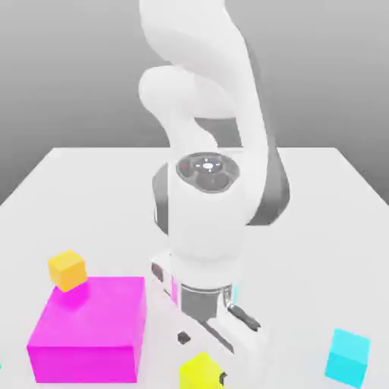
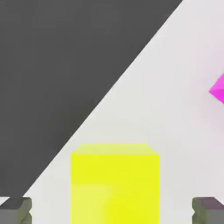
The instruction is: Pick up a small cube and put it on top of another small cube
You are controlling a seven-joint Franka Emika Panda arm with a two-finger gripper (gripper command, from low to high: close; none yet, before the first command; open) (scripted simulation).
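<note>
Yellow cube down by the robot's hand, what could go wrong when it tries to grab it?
1. The lemon-yellow cube sits between the open fingers with a gap on each side. An uneven squeeze might nudge or twist it.
2. The big magenta block stands close by, so a swinging lift could bump it.
3. The orange cube sits at that block's back corner and might get knocked.

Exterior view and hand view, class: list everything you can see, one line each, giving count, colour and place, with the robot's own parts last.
Table: one, white, under everything.
Big block: one, magenta, at the exterior view's left.
Small orange-yellow cube: one, at the magenta block's far left corner.
Small lemon-yellow cube: one, between the claw's fingers, gaps on both sides.
Cyan cube: one, at the exterior view's right.
Arm: one, white.
Claw: one, grey fingertips, open.
</note>
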